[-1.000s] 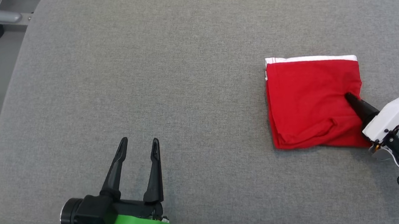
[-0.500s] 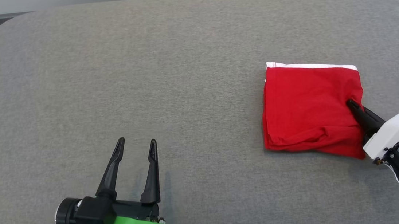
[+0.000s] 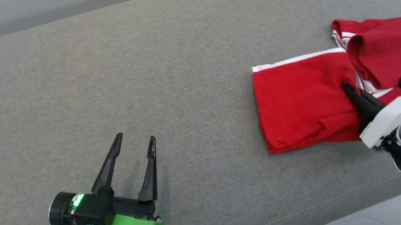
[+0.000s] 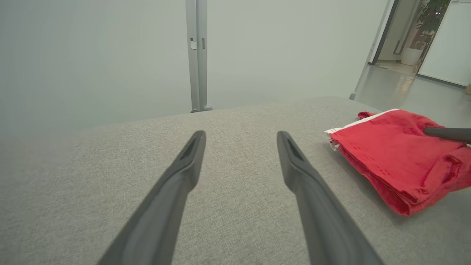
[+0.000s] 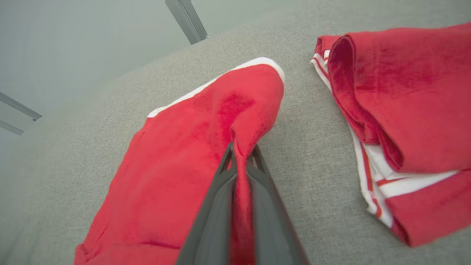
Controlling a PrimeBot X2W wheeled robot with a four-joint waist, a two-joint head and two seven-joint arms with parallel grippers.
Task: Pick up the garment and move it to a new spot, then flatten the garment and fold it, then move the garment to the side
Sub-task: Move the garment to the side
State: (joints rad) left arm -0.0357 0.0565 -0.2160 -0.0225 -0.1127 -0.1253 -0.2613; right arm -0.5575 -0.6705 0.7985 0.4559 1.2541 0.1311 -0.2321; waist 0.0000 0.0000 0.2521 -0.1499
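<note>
Your right end effector pinches the folded red garment by its edge, on the surface beside another red shirt. Lift it low and slide slowly, so the folds don't fall open

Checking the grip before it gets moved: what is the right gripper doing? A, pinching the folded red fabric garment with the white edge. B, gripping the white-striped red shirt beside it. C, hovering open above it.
A: the right gripper has its fingers shut on a raised pinch of the folded red fabric garment.
</note>
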